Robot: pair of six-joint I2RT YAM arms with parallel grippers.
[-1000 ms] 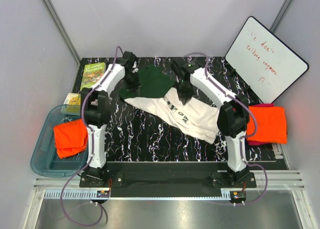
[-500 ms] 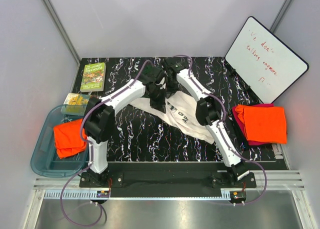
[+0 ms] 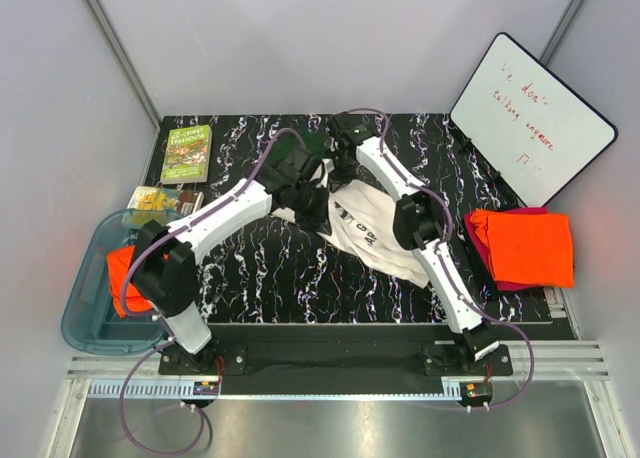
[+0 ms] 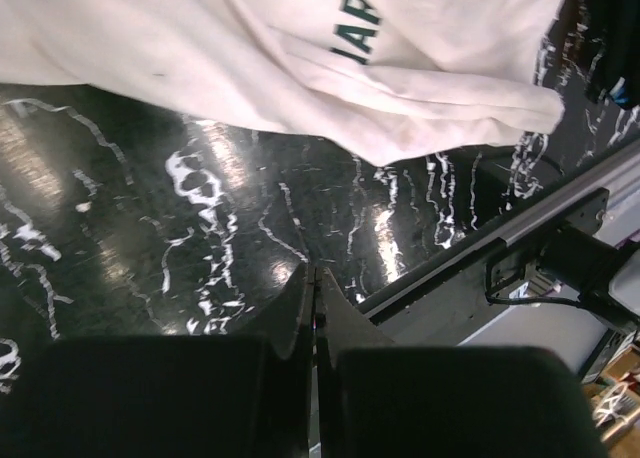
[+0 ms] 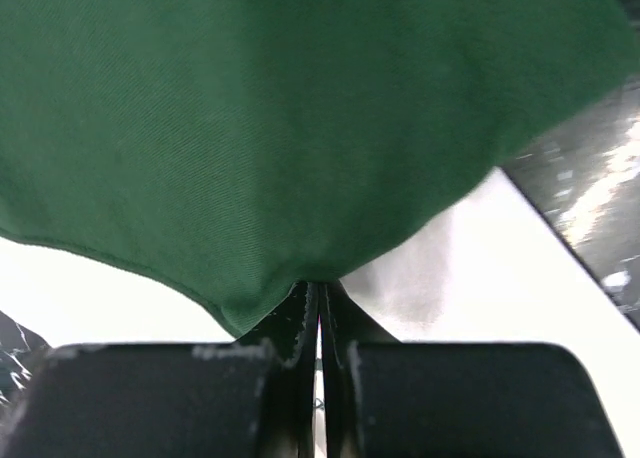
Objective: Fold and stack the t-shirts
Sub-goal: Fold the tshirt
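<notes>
Pinching the dark green sleeve [image 5: 280, 118] at its hem, the right gripper [image 5: 320, 288] has its jaws pressed together on smooth, limp knit; laying it flat inward without dragging looks wisest. The left gripper [image 4: 312, 278] is likewise pressed together, seemingly on nothing, above the glossy marbled table [image 4: 150, 208], near the rumpled cream shirt [image 3: 375, 228] lying mid-table.
</notes>
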